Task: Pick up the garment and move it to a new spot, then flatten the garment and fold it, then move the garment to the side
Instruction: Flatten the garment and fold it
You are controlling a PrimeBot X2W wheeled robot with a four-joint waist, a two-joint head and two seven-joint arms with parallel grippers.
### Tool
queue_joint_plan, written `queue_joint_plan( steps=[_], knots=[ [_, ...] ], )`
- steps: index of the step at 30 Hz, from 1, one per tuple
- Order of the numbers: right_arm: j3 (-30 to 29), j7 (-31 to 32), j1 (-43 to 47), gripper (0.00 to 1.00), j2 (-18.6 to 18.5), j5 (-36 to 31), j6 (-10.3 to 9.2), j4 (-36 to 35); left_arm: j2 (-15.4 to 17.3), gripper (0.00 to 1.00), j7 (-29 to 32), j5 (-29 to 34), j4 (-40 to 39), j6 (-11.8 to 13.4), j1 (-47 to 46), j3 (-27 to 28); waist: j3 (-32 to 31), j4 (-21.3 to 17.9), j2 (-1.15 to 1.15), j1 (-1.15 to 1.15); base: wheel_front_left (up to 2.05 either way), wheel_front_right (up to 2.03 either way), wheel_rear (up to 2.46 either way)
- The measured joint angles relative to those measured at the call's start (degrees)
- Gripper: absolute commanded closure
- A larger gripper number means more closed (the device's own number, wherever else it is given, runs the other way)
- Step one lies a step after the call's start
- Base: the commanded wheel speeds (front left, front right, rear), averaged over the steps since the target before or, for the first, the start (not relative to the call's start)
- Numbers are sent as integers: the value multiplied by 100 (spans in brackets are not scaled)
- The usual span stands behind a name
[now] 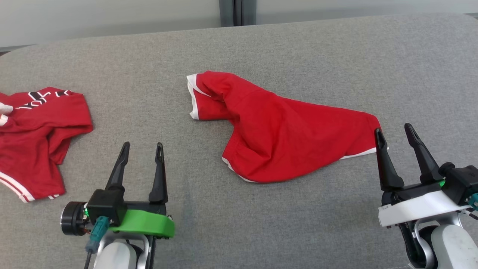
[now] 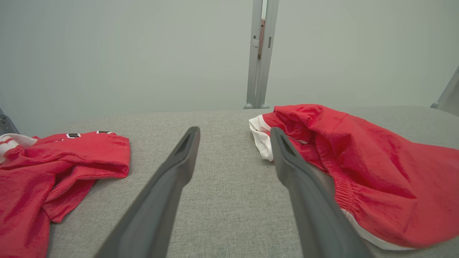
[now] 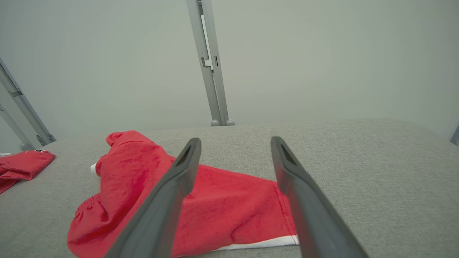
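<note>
Garment (image 1: 283,138): red shorts in soft, matte knit, with white trim at the hems and a gathered elastic waistband. Crumpled at mid-desk, slightly right of centre, in an uneven wedge tapering toward the right. One leg end raised and folded over at the far left. Lower layers hidden by the folds.

Desk (image 1: 298,48): coarse grey woven covering, rounded far edge.

Left gripper (image 1: 143,144): two long, dark, tapered fingers spread well apart, nothing between. Above bare desk at the near side, left of the garment and clear of it.

Right gripper (image 1: 393,128): fingers likewise spread, holding nothing. Just at the garment's right-hand hem corner, with one fingertip overlapping the white trim in the head view. Contact impossible to confirm.

Second red garment (image 1: 37,138): bunched at the desk's left side, well apart from the shorts. White stripes and black-and-white lettering, cut off at the view's left edge, print unreadable.

Grey metal post (image 1: 233,13): behind the desk, top cut off.
</note>
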Motion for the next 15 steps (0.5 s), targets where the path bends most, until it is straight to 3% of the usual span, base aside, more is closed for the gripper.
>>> queue_joint_plan(
  steps=[4, 9, 15],
  knots=[
    [8, 27, -1, 0, 9, 1, 0, -9, 78, 0, 190, 171, 25, -209, -178, -341, 68, 5, 0, 0, 0, 0, 0],
    [119, 49, -53, 0, 4, 10, 0, -10, 24, 0, 903, 311, 198, -620, -616, -1132, 231, -33, 0, 0, 0, 0, 0],
    [201, 18, -174, 0, 33, 67, 0, 65, -54, 0, 1663, 219, 686, -805, -1043, -1941, 466, -160, 0, 0, 0, 0, 0]
  ],
)
